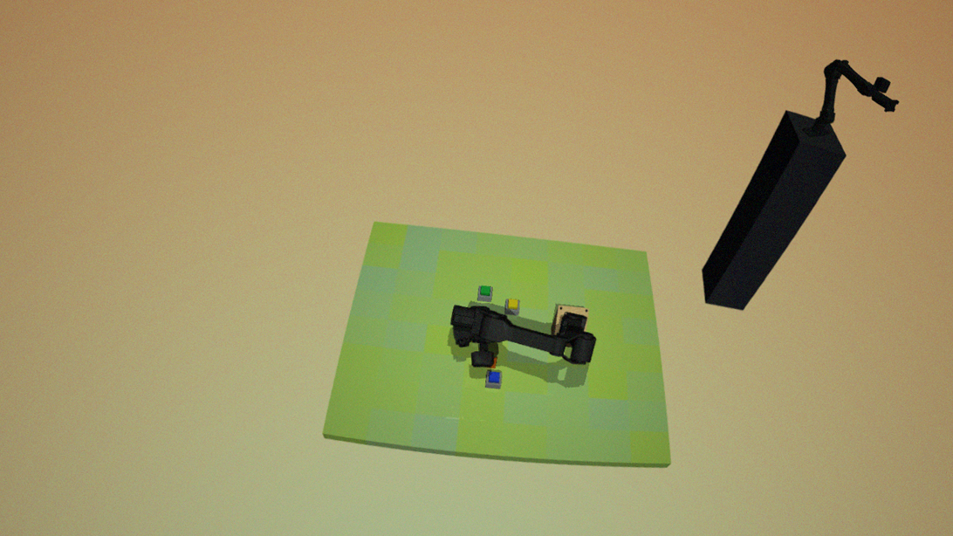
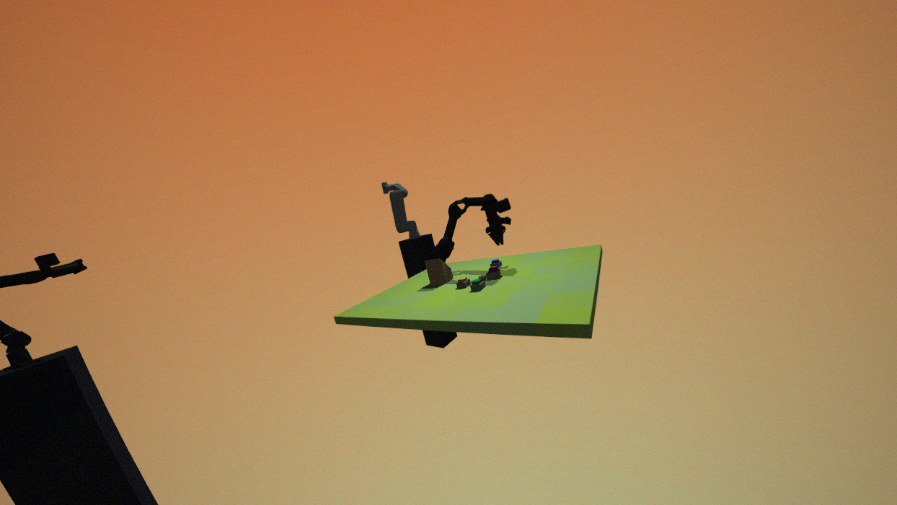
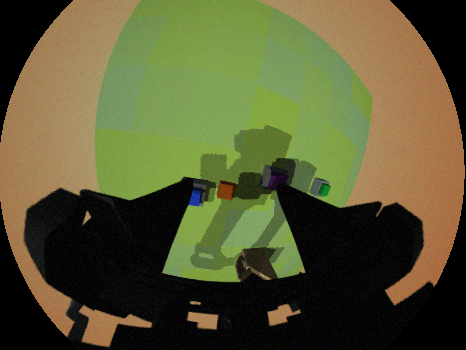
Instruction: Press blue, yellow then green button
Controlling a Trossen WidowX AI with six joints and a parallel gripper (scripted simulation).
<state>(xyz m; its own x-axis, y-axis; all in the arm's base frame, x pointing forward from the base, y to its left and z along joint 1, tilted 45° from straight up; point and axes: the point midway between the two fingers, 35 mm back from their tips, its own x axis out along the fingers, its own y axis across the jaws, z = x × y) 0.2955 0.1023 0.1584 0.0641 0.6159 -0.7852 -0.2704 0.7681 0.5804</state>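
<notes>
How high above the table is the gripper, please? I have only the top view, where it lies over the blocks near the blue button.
Observer: In the exterior view the gripper hangs well above the table, pointing down and touching nothing.
Operator: Thank you. Are its fingers open?
Observer: Yes. In the wrist view they are spread wide with nothing between them. Below the gap is the orange block, and the blue button sits at the tip of the finger on the view's left side.
Operator: Is anything hidden in the middle of my view?
Observer: Yes, a purple button shows in the wrist view, beside the other fingertip.
</notes>
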